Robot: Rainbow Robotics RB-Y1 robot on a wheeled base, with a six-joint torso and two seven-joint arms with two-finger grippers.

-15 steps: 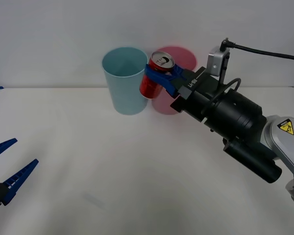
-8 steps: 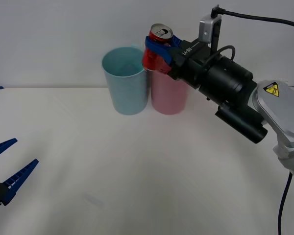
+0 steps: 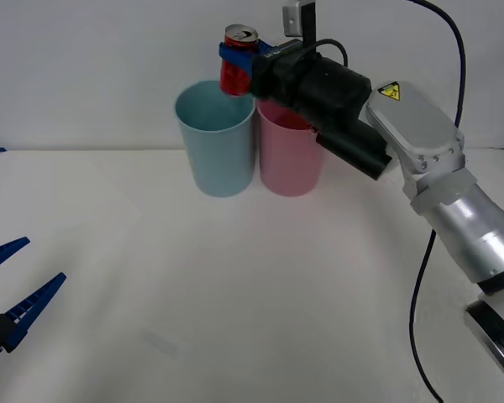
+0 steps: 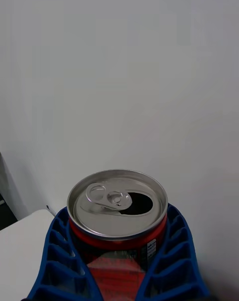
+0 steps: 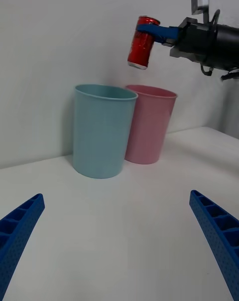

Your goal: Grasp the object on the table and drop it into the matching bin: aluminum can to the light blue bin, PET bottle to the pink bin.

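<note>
White tabletop (image 3: 235,285) carries the light blue bin (image 3: 215,138) and pink bin (image 3: 291,151). Right gripper (image 3: 238,59) clamps the red aluminum can (image 3: 234,71) by its sides above the blue bin's rim; it seems light, thin-walled, slippery. Left gripper (image 3: 8,294) waits, spread wide.

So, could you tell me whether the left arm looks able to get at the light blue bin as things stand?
Probably yes. The left gripper sits open and low, with bare table between it and the light blue bin. The right gripper holds the aluminum can above the bin's rim.
</note>
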